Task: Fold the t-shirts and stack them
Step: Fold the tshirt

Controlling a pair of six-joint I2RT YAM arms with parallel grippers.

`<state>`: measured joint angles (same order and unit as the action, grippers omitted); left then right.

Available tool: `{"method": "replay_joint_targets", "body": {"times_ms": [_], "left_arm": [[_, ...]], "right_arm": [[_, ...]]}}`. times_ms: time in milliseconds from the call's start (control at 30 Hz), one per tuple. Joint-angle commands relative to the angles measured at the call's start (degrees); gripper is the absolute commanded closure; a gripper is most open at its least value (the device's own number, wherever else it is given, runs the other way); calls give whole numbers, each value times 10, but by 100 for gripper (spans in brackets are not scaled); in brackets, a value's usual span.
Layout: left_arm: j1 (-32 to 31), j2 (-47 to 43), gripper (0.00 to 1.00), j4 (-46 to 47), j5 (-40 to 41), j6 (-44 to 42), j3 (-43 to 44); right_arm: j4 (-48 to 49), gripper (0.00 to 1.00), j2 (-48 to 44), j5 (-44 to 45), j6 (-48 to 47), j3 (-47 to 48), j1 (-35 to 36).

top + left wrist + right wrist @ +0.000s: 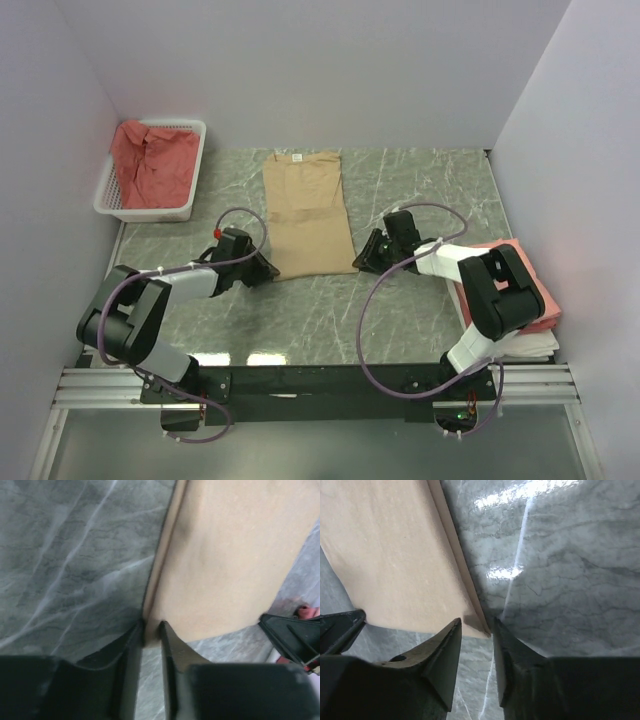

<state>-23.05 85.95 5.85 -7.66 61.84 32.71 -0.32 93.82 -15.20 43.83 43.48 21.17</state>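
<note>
A tan t-shirt [308, 215], folded into a long strip, lies flat in the middle of the table. My left gripper [268, 272] is at its near left corner. In the left wrist view the gripper [151, 626] is closing on that corner of the tan t-shirt [225, 565], with cloth between the tips. My right gripper [360, 262] is at the near right corner. In the right wrist view it [476, 624] is open, with the corner of the tan t-shirt [395, 565] between the jaws, low on the table.
A white basket [190, 205] at the back left holds a crumpled red shirt [152, 160]. A stack of folded shirts [540, 295], pink on white, sits at the near right. Grey walls close in the table on three sides.
</note>
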Motion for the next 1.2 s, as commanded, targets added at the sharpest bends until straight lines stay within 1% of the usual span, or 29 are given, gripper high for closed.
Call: {"method": "replay_joint_targets", "body": {"times_ms": [0,33,67,100,167,233,267,333,433,467,500,533,567,600,633,667,700,767,800,867,900,933,967,1000,1033,1067,1133,1167], "left_arm": [[-1,17,75,-20,14,-5,-6],[-1,17,79,-21,14,-5,-6],[-1,18,83,-22,13,-7,-5],[-1,17,91,-22,11,-10,-5],[-2,12,98,-30,8,-15,-1],[-7,-1,99,-54,11,-20,4],[-9,-9,99,-57,13,-24,4],[-10,-40,99,-94,13,-28,-3],[-20,-92,99,-116,9,-30,-30],[-26,-106,99,-130,6,-29,-40],[-33,-137,99,-139,13,-26,-56],[-51,-152,99,-149,16,-24,-64],[-60,-169,99,-164,18,-16,-83],[-69,-185,99,-172,19,-10,-94],[-89,-218,99,-178,25,-2,-105],[-99,-236,99,-183,26,15,-117],[-108,-269,99,-194,27,24,-138],[-140,-303,99,-203,29,50,-157],[-151,-317,97,-209,32,56,-168],[-165,-357,91,-247,44,57,-168],[-167,-370,82,-263,50,56,-159],[-168,-400,77,-295,58,54,-153],[-168,-417,72,-306,75,50,-138],[-168,-444,66,-315,75,46,-129],[-167,-452,64,-324,91,41,-117],[-165,-455,64,-328,112,27,-87],[-156,-428,67,-324,123,7,-50],[-151,-410,72,-310,121,-13,-16]], "right_arm": [[2,66,30,3,0,7,6],[2,76,33,3,1,7,6],[1,81,35,1,3,7,6],[1,85,36,-2,4,6,7],[2,92,32,-8,4,3,8],[1,100,19,-11,3,-2,9],[1,100,11,-11,0,-10,9],[-1,100,-21,-11,-2,-25,9],[2,100,-78,-19,-3,-77,13],[2,100,-93,-21,-2,-111,17],[1,100,-128,-23,0,-131,22],[1,100,-147,-25,5,-151,26],[16,100,-168,-22,17,-192,41],[17,100,-211,-18,24,-211,51],[16,100,-232,-12,41,-230,61],[16,100,-253,-6,52,-262,83],[14,100,-295,0,62,-277,96],[7,100,-338,17,91,-312,118],[-11,100,-376,22,99,-321,137],[-49,100,-418,35,116,-341,147],[-65,100,-460,41,118,-343,150],[-108,90,-483,47,119,-343,150],[-132,85,-506,55,117,-332,150],[-155,80,-548,76,115,-322,150],[-196,71,-565,88,107,-310,150],[-211,66,-586,101,101,-280,150],[-225,58,-584,124,77,-246,150],[-221,57,-573,127,65,-212,150]]}}
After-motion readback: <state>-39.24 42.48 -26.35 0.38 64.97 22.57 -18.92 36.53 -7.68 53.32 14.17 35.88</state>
